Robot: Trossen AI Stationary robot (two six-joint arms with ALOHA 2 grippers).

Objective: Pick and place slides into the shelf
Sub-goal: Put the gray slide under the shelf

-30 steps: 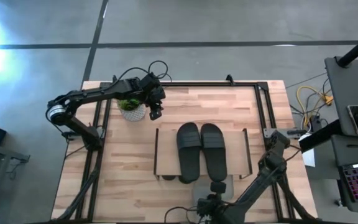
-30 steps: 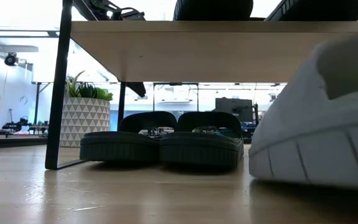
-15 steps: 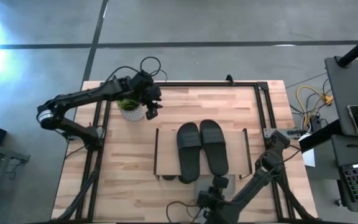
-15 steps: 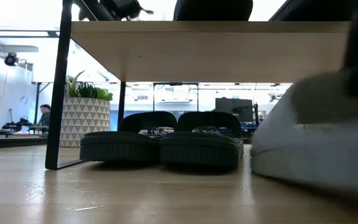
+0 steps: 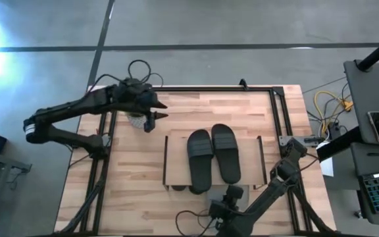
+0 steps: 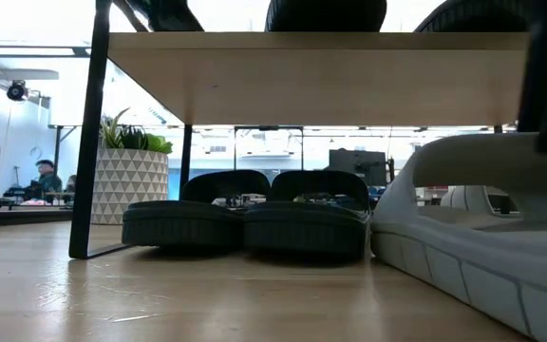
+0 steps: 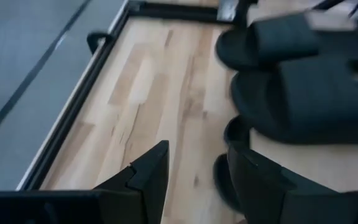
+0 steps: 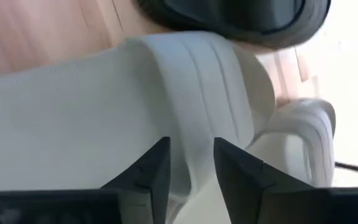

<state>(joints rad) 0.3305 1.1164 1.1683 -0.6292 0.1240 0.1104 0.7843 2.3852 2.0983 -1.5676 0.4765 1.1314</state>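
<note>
The right gripper (image 8: 188, 165) hangs at the near edge of the worktop (image 5: 137, 171), just in front of the shelf (image 5: 176, 164). Its wrist view shows the two fingers (image 8: 148, 171) a little apart with the broad strap of a light grey slide (image 8: 104, 106) directly beyond their tips; whether they pinch the strap or stand just clear of it cannot be told. This grey slide (image 6: 473, 228) rests sole-down on the worktop beside the shelf's open front, its long axis running roughly into the shelf's depth. A second grey slide (image 8: 303, 134) lies just beyond it.

Two black slides (image 5: 212, 155) lie side by side on the plank top, long axes front to back. Under the plank another dark pair (image 6: 245, 218) sits touching, with the second grey slide in the bay next to them, and that is the bay the first grey slide faces.

The left gripper (image 5: 151, 118) hovers well away at the far left by the potted plant (image 5: 135, 120), fingers (image 7: 148, 177) parted and empty. The right arm is clearly the nearer one.
</note>
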